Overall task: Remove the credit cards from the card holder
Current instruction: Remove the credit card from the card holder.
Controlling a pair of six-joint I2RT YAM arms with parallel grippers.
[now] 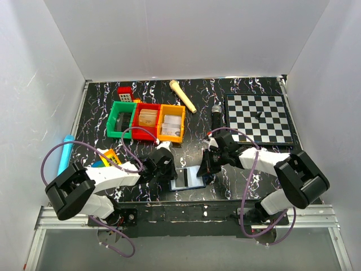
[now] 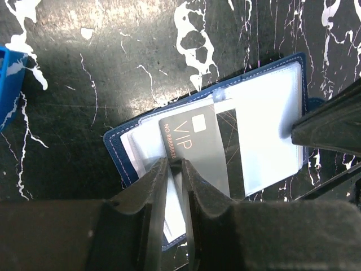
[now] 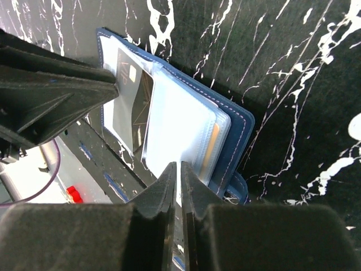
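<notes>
Two grippers on one card holder (image 1: 192, 180), open and flat near the front edge of the black marbled table (image 1: 152, 90), about midway between the arm bases.

Far left, a pale blue tube (image 1: 66, 153). Just right of it, an orange and yellow piece (image 1: 110, 156) beside the left arm. Farther back, a red block (image 1: 124, 92). Then three bins in a row, side to side: green bin (image 1: 114, 131), red bin (image 1: 148, 106), orange bin (image 1: 169, 136) (something pale and flat in the last two, too small to read). Behind the orange bin, a cream stick (image 1: 182, 96), lying at a slant.

Next, the left gripper (image 2: 174, 164) at the holder's left side. Fingers (image 2: 149, 192) pinched close on the near end of a grey card (image 2: 194, 149) marked VIP, partly out of its clear sleeve. Navy rim around the holder, pale clear pages on top.

At the holder's right side, the right gripper (image 3: 176, 166). Fingers (image 3: 161, 192) nearly together, tips on or just over a clear page of the holder.

Right of centre and farther back, a black rod (image 1: 217, 117). At far right, a black-and-white checkerboard (image 1: 248, 127) with one small dark piece (image 1: 260, 114) on it.
</notes>
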